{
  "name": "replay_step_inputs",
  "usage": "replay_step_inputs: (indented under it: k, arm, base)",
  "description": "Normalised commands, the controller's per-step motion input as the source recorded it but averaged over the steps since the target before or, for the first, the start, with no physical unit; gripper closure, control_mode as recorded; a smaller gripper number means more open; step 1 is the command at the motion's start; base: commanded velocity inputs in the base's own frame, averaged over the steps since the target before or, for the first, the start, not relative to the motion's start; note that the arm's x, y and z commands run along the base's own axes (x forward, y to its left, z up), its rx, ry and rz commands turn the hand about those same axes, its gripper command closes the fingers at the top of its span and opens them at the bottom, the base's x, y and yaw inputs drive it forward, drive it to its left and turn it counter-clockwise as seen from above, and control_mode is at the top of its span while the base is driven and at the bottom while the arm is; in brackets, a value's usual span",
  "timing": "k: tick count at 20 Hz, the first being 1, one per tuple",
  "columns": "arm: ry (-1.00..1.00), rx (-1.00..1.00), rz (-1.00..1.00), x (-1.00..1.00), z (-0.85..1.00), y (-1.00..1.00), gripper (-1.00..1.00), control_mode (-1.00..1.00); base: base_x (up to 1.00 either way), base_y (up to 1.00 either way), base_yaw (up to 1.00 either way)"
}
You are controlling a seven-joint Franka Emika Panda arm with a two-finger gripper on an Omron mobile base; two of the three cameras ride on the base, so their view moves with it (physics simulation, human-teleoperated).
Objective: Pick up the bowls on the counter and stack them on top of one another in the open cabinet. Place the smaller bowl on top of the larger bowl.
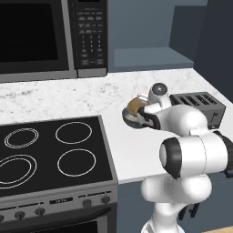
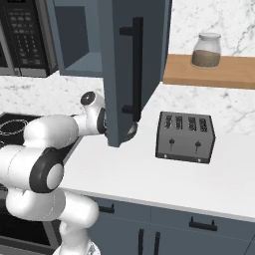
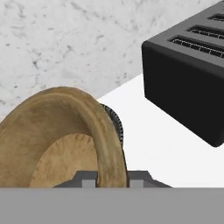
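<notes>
Between the gripper's [image 3: 112, 178] two dark finger tips stands the rim of the smaller bowl [image 3: 57, 140], the tan wooden one, pinched edge-on with the jaws closed down on its wall, so the bowl tilts steeply in the hand view. Just behind that rim, a dark ribbed curve peeks out, which is probably the edge of the larger bowl [image 3: 116, 124], though too little of it shows there to be sure. From the left base view the wooden bowl [image 1: 134, 106] sits at the hand, above and against the dark grey-blue bowl [image 1: 132, 119], which rests on the counter [image 1: 129, 145]; that makes two bowls, one of each kind. To the gripper's right on the white slab stands one black four-slot toaster [image 2: 185, 136], near but apart from the bowls. Off to the other side lies the black stovetop [image 1: 50, 152] with four white ring burners. Above and beyond the hand is the open cabinet [image 1: 150, 57], its shelf floor bare, with one microwave [image 1: 50, 38] beside it. Farther right, past the toaster, a single glass jar [image 2: 206, 50] stands on a wooden ledge [image 2: 211, 72].
</notes>
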Motion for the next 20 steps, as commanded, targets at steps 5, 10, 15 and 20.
replay_step_inputs:
  k: [5, 10, 15, 20]
  arm:
    - [0.0, 0.0, 0.0, 0.33, -0.3, -0.06, 1.0, -1.0]
    - [0.0, -0.01, 0.0, 0.29, -0.32, -0.1, 1.0, -1.0]
    - [0.0, 0.0, 0.0, 0.17, 0.0, -0.01, -1.0, -1.0]
    - [-0.01, 0.03, 0.0, -0.04, 0.24, -0.09, -1.0, -1.0]
  base:
    - [0.0, 0.0, 0.0]
    - [0.0, 0.0, 0.0]
    - [0.0, 0.0, 0.0]
    - [0.0, 0.0, 0.0]
